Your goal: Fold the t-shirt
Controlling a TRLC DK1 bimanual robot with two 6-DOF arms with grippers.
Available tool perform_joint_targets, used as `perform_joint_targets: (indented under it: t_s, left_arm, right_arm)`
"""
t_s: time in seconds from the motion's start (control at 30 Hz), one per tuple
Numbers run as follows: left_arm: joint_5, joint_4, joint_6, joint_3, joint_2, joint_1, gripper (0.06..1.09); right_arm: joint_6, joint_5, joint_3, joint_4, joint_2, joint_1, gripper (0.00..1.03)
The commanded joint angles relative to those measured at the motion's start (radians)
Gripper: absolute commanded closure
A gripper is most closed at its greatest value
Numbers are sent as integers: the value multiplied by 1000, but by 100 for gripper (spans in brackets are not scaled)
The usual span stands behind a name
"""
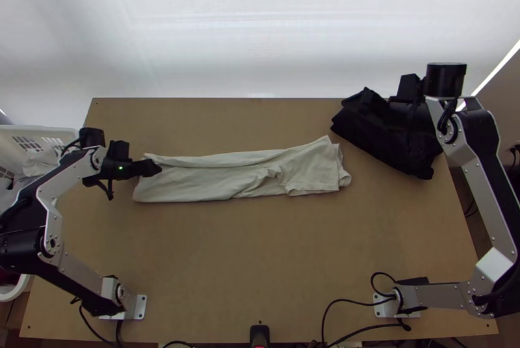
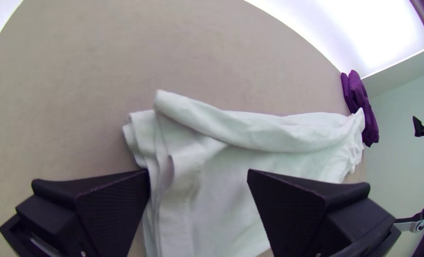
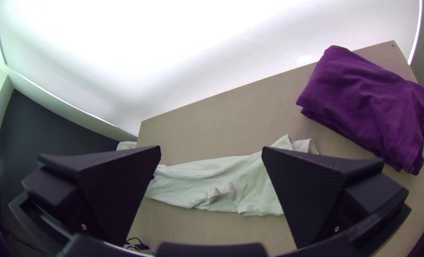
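The pale t-shirt (image 1: 214,175) lies as a long folded strip across the table, rumpled toward its right end. At its left end is my left gripper (image 1: 156,167), over the upper corner. In the left wrist view my left gripper (image 2: 198,176) stands open, the t-shirt (image 2: 217,166) between and beneath its fingers, its layered end edge near one of them. My right gripper (image 1: 406,97) is at the upper right, above the dark cloth. In the right wrist view my right gripper (image 3: 211,151) is open, with the t-shirt (image 3: 231,185) lying farther off beyond it.
A folded dark cloth (image 1: 383,130), purple in the wrist views, lies at the table's far right corner. A white basket (image 1: 39,130) with cloth in it stands by the left edge, behind the left arm. Bare wood (image 1: 260,257) stretches between the t-shirt and the near edge.
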Motion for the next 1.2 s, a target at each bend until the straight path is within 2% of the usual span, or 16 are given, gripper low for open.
perform_joint_targets:
  t_s: [0.0,0.1,0.17,0.2,0.23,0.3,0.33,0.43,0.7,0.8,0.93,1.17]
  left_arm:
    - [-3,-17,-69,-28,54,-74,15]
    - [-3,-15,-86,-29,45,-113,22]
    - [-3,-9,-88,-34,29,-119,37]
    - [-3,-6,-91,-34,22,-119,47]
    - [-3,-8,-91,-32,14,-111,62]
    - [-4,-8,-91,-25,-1,-77,101]
    - [-4,-14,-88,-15,-9,-53,104]
    - [-4,-28,-57,0,-29,39,105]
    - [-4,-199,118,146,-1,320,105]
    - [-3,-339,148,233,0,354,105]
    - [-3,-462,116,301,-89,289,105]
    - [-3,-494,-72,376,-219,-13,105]
  right_arm:
    - [26,-6,23,-12,-15,-4,3]
    - [26,-6,23,-12,-15,-4,3]
    - [26,-6,23,-12,-15,-9,3]
    - [26,-6,23,-12,-17,-11,3]
    - [26,-6,23,-12,-18,-14,3]
    - [24,-6,23,-13,-18,-21,3]
    - [23,-7,23,-13,-18,-27,3]
    - [20,-15,17,-13,-20,-41,3]
    - [14,-20,-19,-12,-29,-54,3]
    - [12,-18,-28,-12,-32,-54,3]
    - [12,-18,-38,-10,-34,-55,3]
    - [14,-20,-46,-10,-34,-55,3]
